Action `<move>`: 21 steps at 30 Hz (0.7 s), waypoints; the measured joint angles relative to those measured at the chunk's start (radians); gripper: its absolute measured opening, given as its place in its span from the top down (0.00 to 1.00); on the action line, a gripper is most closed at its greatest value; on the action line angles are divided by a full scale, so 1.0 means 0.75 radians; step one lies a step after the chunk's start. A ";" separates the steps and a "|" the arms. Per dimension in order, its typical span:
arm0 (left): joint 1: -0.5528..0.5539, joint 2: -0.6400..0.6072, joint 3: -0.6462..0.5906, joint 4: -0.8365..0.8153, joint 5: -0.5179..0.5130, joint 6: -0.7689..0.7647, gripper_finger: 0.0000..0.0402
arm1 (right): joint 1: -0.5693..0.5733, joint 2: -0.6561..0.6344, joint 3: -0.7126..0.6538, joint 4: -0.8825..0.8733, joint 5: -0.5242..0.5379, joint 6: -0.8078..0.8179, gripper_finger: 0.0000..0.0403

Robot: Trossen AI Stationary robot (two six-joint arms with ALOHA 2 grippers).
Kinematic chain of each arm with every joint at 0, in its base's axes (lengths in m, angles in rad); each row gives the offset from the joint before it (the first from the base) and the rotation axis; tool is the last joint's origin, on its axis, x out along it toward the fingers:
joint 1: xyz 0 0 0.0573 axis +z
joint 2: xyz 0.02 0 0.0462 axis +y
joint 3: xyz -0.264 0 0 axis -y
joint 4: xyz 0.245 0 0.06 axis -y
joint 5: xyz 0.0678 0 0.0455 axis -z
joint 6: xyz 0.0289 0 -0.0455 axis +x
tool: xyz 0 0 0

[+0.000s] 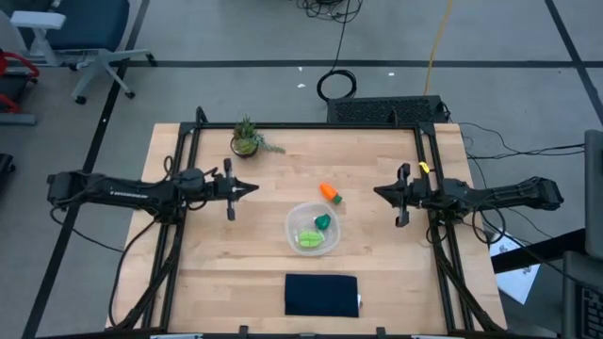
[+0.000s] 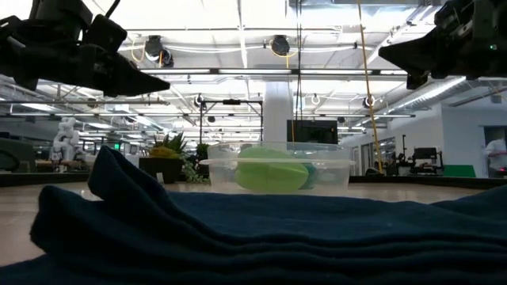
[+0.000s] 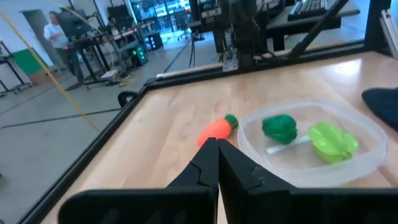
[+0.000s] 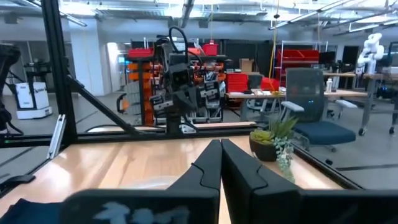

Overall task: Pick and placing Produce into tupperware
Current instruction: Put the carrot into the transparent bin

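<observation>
At table centre: tupperware (image 1: 312, 229) holding dark green lump (image 1: 323, 222) and leafy piece (image 1: 307, 238).
Carrot (image 1: 330, 193) lies just beyond its far rim; left gripper (image 1: 252, 188) and right gripper (image 1: 379, 193) flank it, fingers pressed together, holding nothing.

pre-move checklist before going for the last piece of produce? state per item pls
1. Carrot outside the tupperware, on bare table beside its rim: ok, reachable.
2. Dark green lump and leafy piece already inside: ok.
3. Left tool shut, holding nothing: not ok, open before descent.
4. Right tool shut, raised, off to the side: ok.
5. Potted plant and navy pad away from the carrot: ok.
</observation>
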 joint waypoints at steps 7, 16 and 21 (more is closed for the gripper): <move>0.000 -0.083 0.000 -0.087 0.028 0.012 1.00 | -0.028 0.000 0.000 -0.047 -0.006 0.009 1.00; 0.020 -0.090 0.000 -0.123 0.097 0.067 1.00 | -0.070 0.001 0.000 -0.211 -0.038 0.043 1.00; 0.022 -0.090 0.000 -0.121 0.085 0.059 0.98 | -0.070 0.016 0.000 -0.210 -0.038 0.038 1.00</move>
